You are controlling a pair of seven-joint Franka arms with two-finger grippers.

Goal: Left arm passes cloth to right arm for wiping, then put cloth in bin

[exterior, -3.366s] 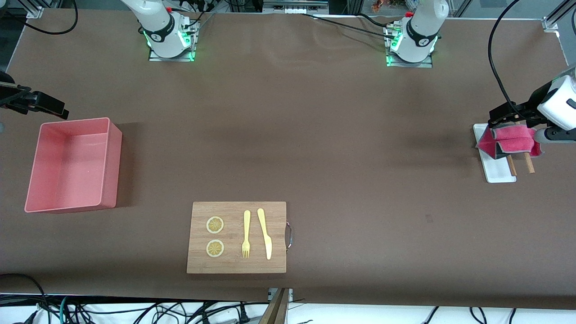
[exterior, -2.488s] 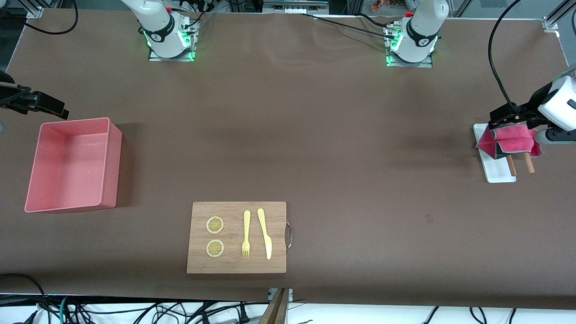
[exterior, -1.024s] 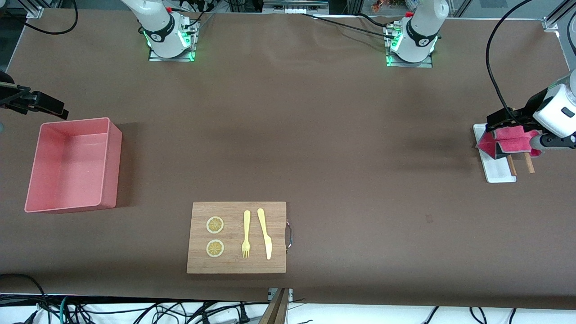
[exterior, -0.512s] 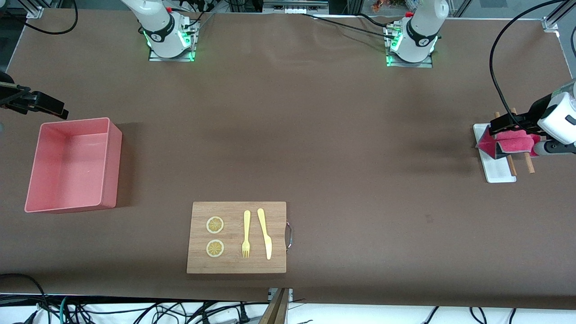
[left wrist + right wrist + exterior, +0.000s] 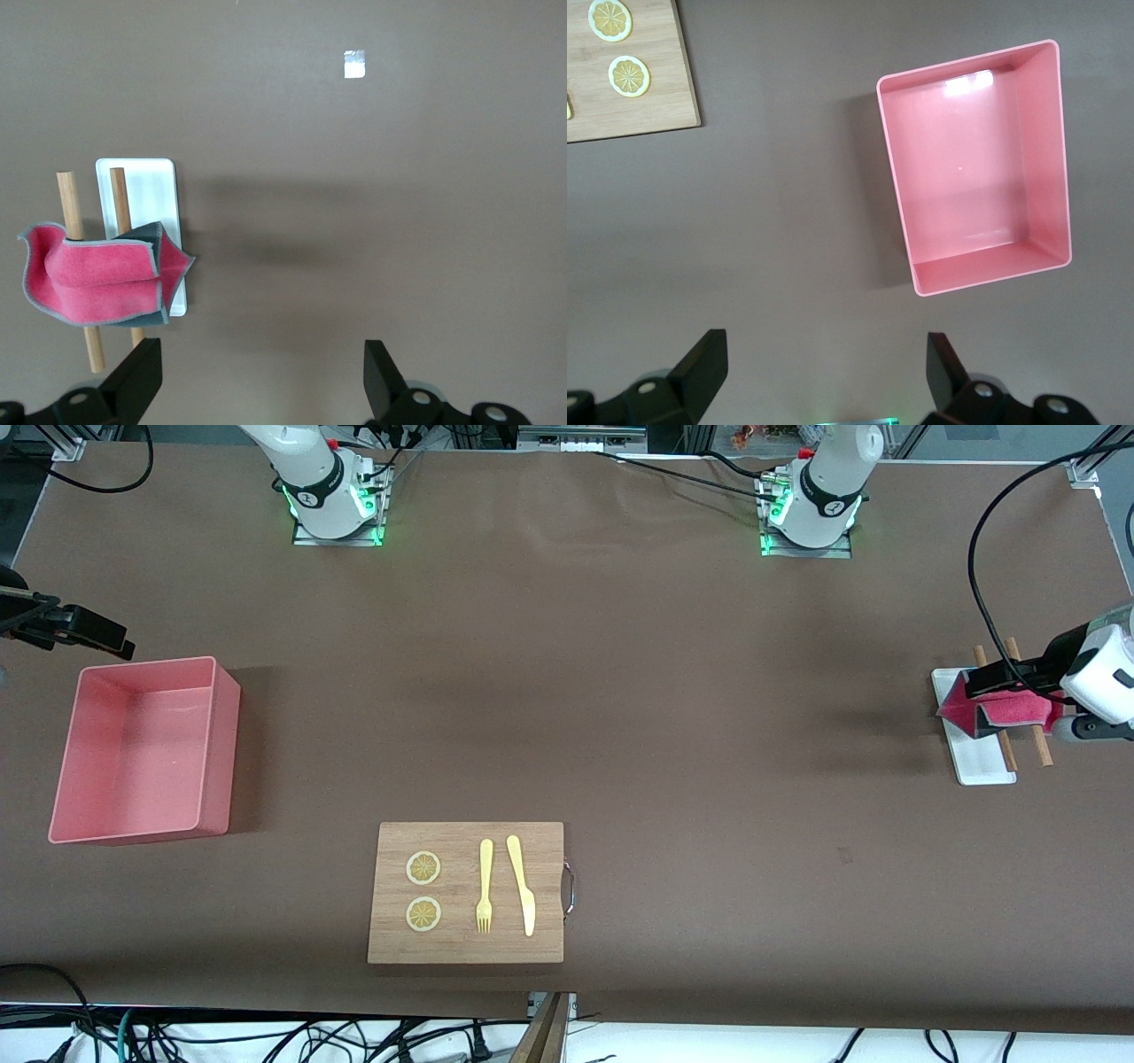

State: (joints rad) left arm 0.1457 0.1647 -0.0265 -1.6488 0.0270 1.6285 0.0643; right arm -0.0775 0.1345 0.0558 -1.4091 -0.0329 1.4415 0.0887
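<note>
Tabletop [image 5: 673,717]: brown surface, both arm bases along its edge farthest from the front camera.
Cloth [image 5: 102,282]: magenta-pink with a grey underside, draped over two wooden sticks [image 5: 69,205] at the left arm's end of the tabletop; one corner hangs onto the tray.
Tray [image 5: 146,186]: small, flat, white; one stick lies on it, the other just beside it on the tabletop.
Left end effector [image 5: 263,382]: up in the air over the cloth and tray, fingers [image 5: 137,376] spread wide, holding nothing; in the front view it covers part of the cloth [image 5: 1001,708].
Bin [image 5: 142,748]: salmon-pink tub at the right arm's end of the tabletop, nothing in it.
Right end effector [image 5: 827,370]: waits above the tabletop beside the bin [image 5: 974,168], fingers [image 5: 700,363] spread apart, holding nothing.
Board [image 5: 467,893]: wooden, nearer the front camera than the bin and the tray, between them.
On the board: two lemon slices [image 5: 423,868], a yellow fork [image 5: 485,886] and knife [image 5: 521,884] side by side.
</note>
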